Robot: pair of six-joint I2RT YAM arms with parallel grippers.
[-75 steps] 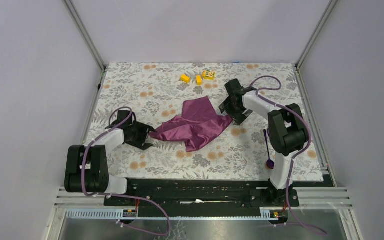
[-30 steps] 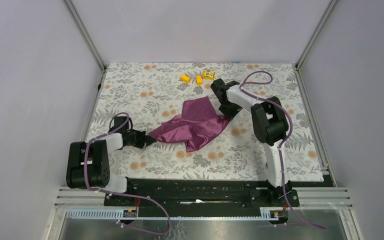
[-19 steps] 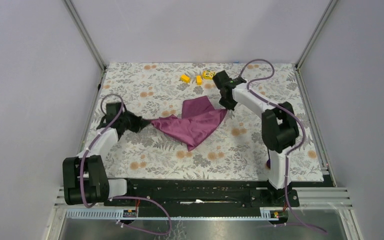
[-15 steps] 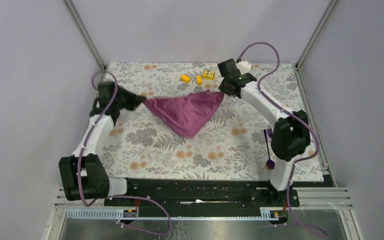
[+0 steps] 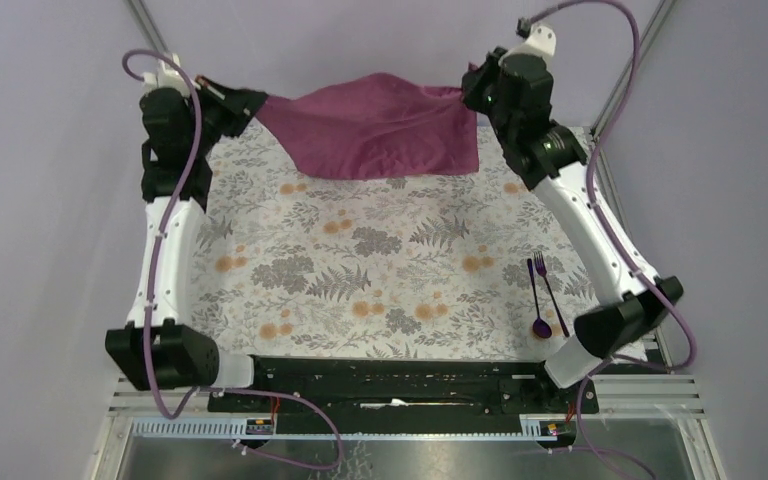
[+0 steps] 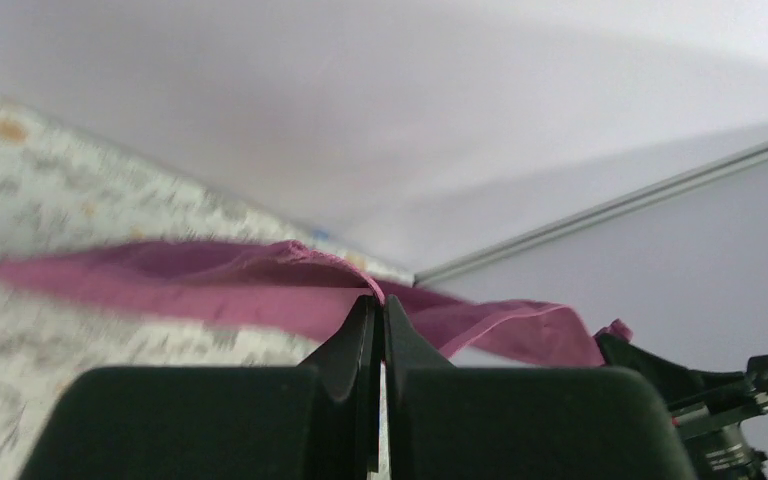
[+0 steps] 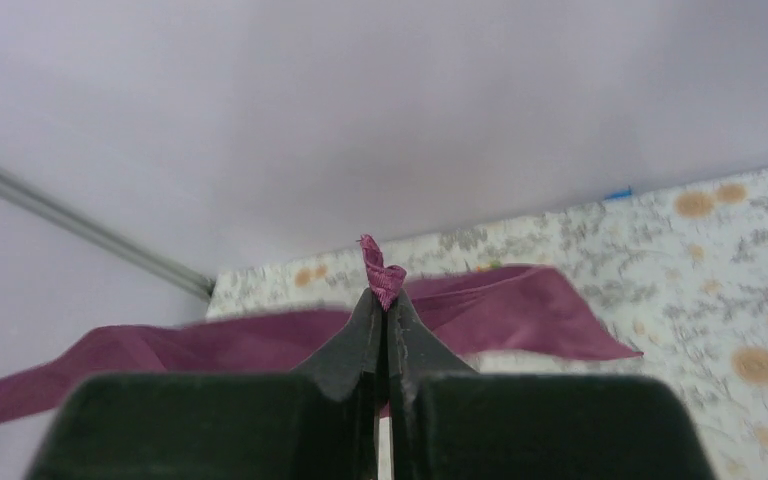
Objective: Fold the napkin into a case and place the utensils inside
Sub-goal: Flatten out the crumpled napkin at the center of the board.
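Corners of the soft plum-purple square cloth napkin [image 5: 375, 125], clamped in the left gripper [image 5: 255, 101] and right gripper [image 5: 468, 93] above the floral tablecloth [image 5: 380, 255], should come down level and taut to lie flat.

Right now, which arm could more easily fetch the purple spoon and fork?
Probably the right: the utensils lie beside its base, far from the left's, though both arms' jaws grip the raised napkin.

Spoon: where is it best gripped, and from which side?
Take the spoon by its thin handle, just beyond the bowl, coming straight down. It lies flat on the tablecloth, bowl toward the arms' bases, and the fork lies close alongside, so a sideways approach would probably nudge it.
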